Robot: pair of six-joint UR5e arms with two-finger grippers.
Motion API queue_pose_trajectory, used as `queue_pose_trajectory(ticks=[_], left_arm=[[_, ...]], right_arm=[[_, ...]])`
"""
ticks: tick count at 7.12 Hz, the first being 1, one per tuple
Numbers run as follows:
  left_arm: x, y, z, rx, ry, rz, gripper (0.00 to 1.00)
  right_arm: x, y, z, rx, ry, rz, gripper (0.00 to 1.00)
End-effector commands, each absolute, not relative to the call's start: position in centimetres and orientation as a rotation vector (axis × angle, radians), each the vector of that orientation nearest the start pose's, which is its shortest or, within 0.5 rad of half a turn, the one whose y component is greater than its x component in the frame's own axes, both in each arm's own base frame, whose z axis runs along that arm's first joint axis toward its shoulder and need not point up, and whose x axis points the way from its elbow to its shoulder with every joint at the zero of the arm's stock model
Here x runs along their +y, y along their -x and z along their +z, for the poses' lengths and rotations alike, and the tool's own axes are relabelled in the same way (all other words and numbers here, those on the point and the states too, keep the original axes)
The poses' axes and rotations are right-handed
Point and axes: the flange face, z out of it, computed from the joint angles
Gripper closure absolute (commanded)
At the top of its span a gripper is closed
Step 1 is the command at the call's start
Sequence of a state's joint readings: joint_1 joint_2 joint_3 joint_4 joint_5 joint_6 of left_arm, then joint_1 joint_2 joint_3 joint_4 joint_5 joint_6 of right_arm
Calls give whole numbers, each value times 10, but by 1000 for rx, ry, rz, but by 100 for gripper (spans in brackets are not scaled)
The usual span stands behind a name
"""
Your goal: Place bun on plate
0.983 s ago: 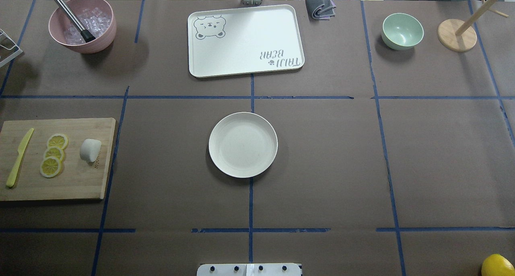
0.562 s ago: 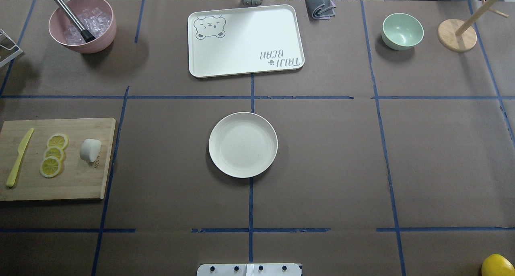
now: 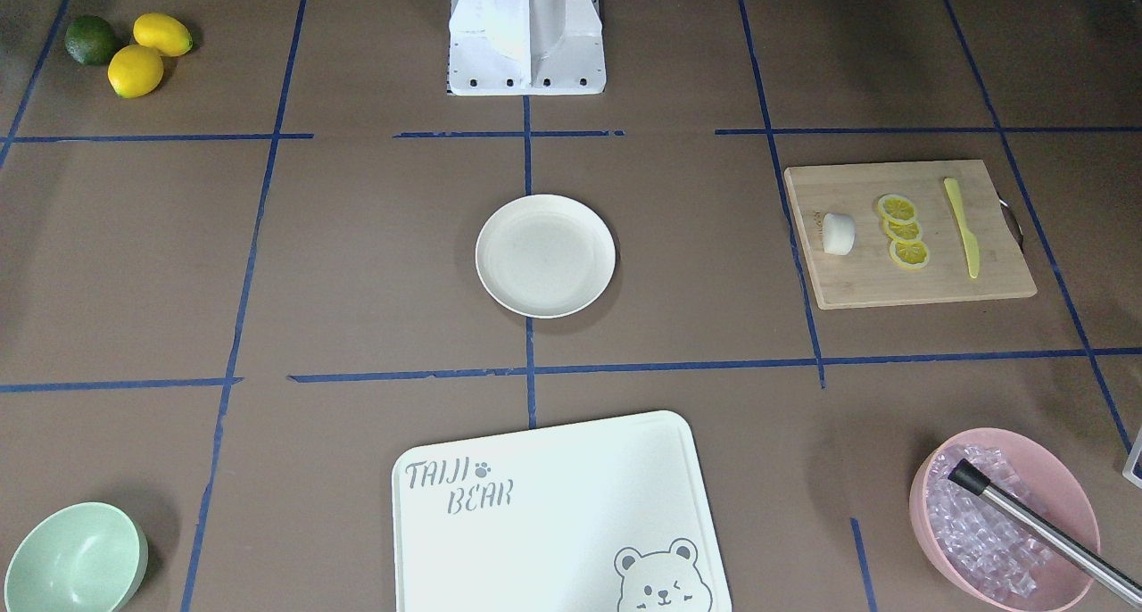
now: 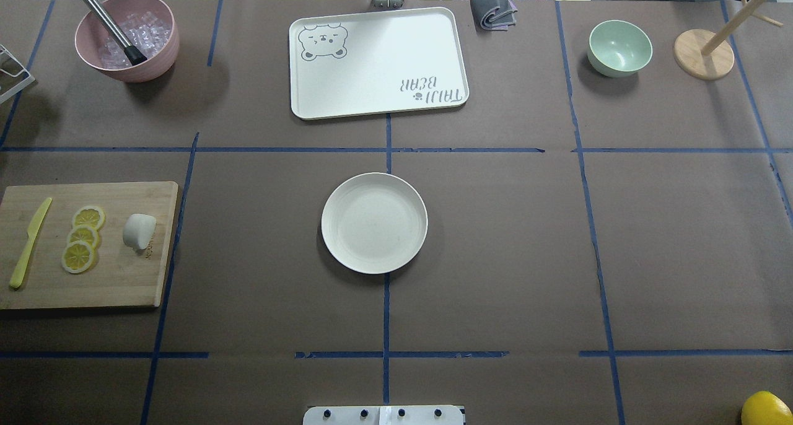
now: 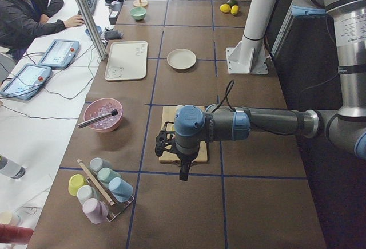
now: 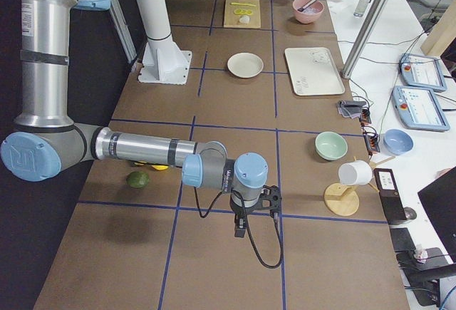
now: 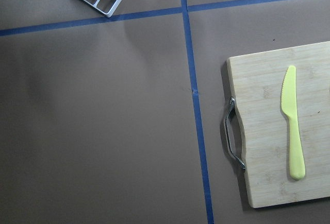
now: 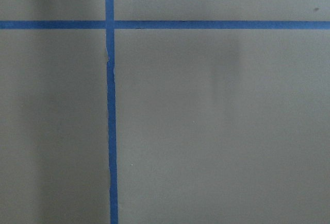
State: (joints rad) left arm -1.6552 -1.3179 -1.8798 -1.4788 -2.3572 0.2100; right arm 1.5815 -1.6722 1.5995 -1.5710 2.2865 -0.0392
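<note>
Here, the bun (image 4: 139,231) sits on the wooden cutting board (image 4: 111,282) at the desk's left. It is just right of three lemon slices (image 4: 82,239) and well apart from the plate (image 4: 374,223) at centre. The left arm's fingers (image 5: 164,141) hover off the board's handle end, so the bun lies rightward past the yellow knife (image 7: 291,126). The right arm's fingers (image 6: 269,196) hang much farther off. Both pairs are spread wide open. The bun seems to lie on its side, long axis front-back. Brown paper covers the desk (image 4: 495,258) between board and plate.
</note>
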Motion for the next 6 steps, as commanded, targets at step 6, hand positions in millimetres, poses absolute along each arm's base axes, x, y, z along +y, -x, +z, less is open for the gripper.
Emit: queue_pose_trajectory(ticks=[6], left_arm=[[-406,95,598,764,-215,163,0]], right_arm=[[-446,-73,685,-717,20,-11,0]])
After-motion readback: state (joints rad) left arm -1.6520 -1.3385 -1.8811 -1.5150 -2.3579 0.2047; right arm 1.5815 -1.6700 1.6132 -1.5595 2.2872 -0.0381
